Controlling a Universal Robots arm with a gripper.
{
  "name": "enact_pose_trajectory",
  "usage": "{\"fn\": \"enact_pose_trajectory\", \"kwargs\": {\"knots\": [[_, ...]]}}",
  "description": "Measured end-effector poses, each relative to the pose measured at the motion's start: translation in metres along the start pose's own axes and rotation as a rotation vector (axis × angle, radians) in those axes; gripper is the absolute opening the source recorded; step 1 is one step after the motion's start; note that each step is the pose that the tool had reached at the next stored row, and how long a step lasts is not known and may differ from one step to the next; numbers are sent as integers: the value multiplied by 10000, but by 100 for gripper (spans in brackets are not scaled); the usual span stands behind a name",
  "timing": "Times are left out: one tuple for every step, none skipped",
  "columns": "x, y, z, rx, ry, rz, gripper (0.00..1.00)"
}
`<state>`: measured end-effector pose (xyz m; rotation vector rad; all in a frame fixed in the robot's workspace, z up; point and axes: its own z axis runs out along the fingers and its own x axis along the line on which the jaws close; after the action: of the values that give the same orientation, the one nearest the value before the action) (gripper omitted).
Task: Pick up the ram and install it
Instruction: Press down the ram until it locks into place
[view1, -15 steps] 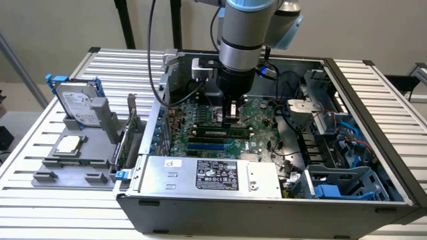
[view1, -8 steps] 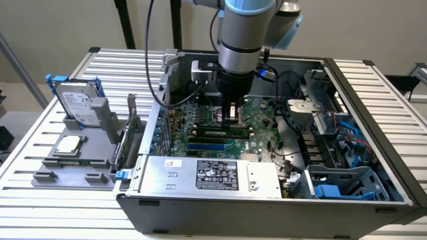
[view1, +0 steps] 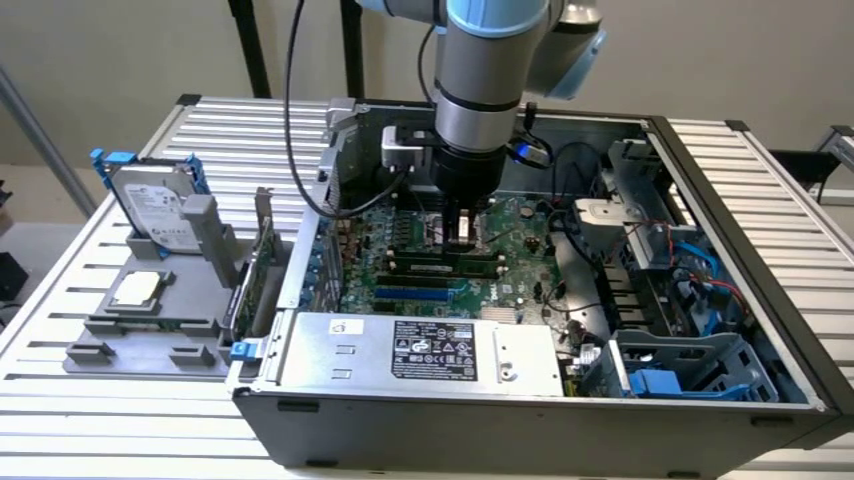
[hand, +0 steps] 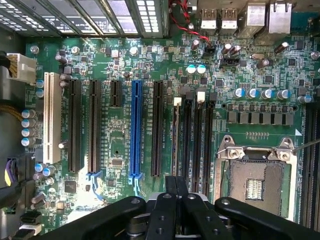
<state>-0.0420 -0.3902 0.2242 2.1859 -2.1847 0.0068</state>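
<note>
The hand is lowered inside the open computer case, just above the motherboard. In the wrist view the fingers are seen pressed together, with nothing pinched between them. The ram is seen standing on edge in one of the memory slots, directly in front of the fingertips; it appears seated, though the latches cannot be made out. In the exterior view a green stick is seen lying along the slots just below the hand. The empty processor socket is located beside the slots. On the table at the exterior view's left, a grey holder is seen carrying a hard drive with blue rails and a processor chip
</note>
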Motion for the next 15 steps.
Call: {"fn": "enact_pose_trajectory", "kwargs": {"knots": [[-1, 0, 2, 2, -5, 0, 11], [1, 1, -9, 1, -2, 1, 11], [-1, 1, -36, 1, -19, 0, 11], [1, 3, -74, -13, -19, 2, 11], [3, 4, -120, -27, -10, 1, 11], [5, 5, -157, -39, -8, -1, 11], [6, 6, -188, -52, -7, -2, 11], [7, 7, -211, -67, -7, -2, 11], [7, 7, -214, -73, -7, -2, 11], [7, 7, -214, -73, -8, -2, 11], [7, 7, -214, -73, -9, -2, 11], [7, 7, -214, -73, -8, -3, 11], [7, 7, -214, -73, -8, -3, 11], [7, 7, -215, -74, -7, -3, 11], [7, 7, -215, -74, -7, -3, 11]]}}
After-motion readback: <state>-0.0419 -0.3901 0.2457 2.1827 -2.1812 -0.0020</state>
